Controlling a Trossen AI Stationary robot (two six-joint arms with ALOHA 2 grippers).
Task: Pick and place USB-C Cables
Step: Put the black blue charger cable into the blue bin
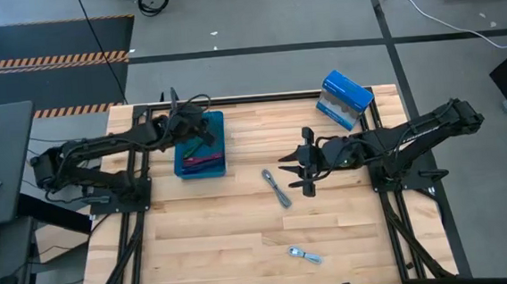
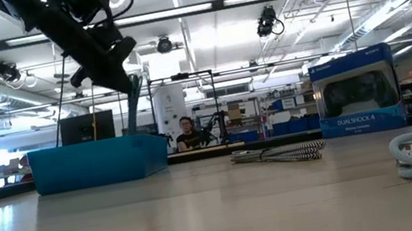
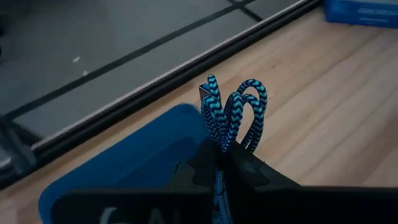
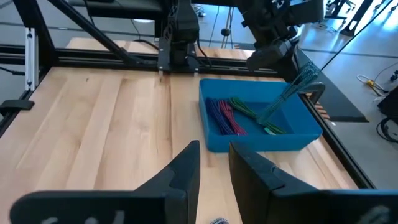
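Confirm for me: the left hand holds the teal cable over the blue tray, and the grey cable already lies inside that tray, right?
Not quite. The grey cable lies on the table, outside the blue tray, as the high view shows. The left hand does hold the teal cable over that tray.

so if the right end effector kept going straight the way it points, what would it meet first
Probably the blue tray: the right end effector, fingers open, points across bare table at its near wall. The grey cable seems to lie lower, though depth is unclear.
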